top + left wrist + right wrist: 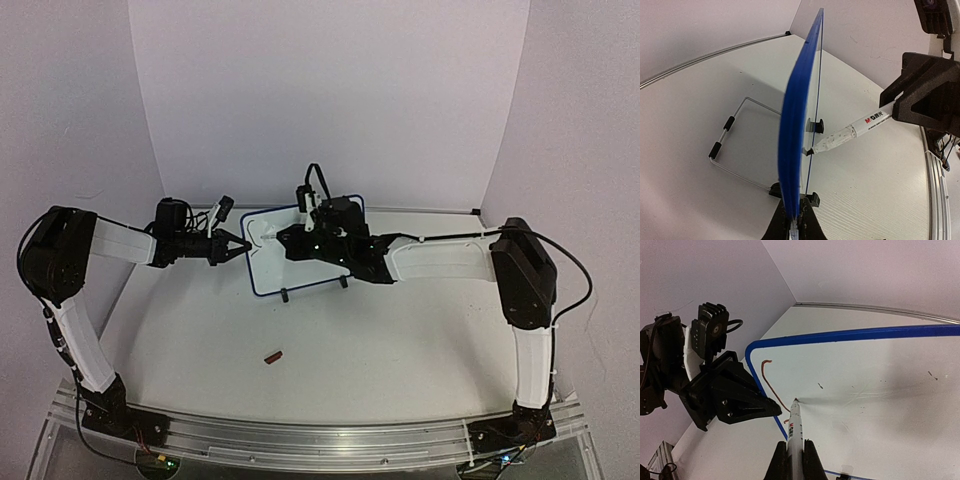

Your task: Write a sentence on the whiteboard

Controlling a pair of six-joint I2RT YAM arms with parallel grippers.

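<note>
My left claw pinches the left edge of the whiteboard, which stands on the table; that wrist sees it only edge-on. My right claw is pressed onto a marker, its tip touching the board beside one curved reddish stroke. From above, my right arm hides most of the board's face. A small brown piece lies nearer me, too small to identify.

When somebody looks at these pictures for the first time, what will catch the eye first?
The whiteboard stands in the middle of the table, with the left gripper clamped on its left edge. The right gripper holds a white marker with its tip at the board, next to a single reddish-brown stroke near that same edge. A small reddish piece lies alone in front.
</note>
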